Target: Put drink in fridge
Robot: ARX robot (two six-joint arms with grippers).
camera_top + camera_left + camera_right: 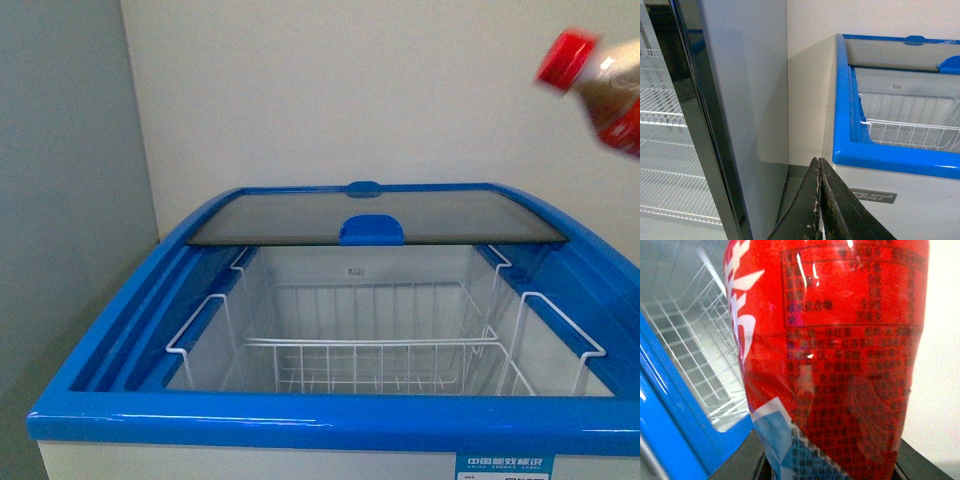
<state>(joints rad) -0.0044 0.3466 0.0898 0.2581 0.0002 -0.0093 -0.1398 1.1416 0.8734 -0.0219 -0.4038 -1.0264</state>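
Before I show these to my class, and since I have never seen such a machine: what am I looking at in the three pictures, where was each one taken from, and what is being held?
This is a robot with two arms, each ending in fingers, and three cameras. The front picture comes from a camera on its body: it looks down into the fridge, a white chest cooler with a blue rim. Its glass lid is slid back, so the white wire basket inside is open to reach. At the upper right a drink bottle with a red cap hangs tilted in the air.

The left wrist picture shows the left gripper, fingers pressed together and empty, beside the cooler and a grey cabinet.

The right wrist picture is nearly filled by the bottle's red label. The right arm appears to hold it, though the grip itself is hidden.
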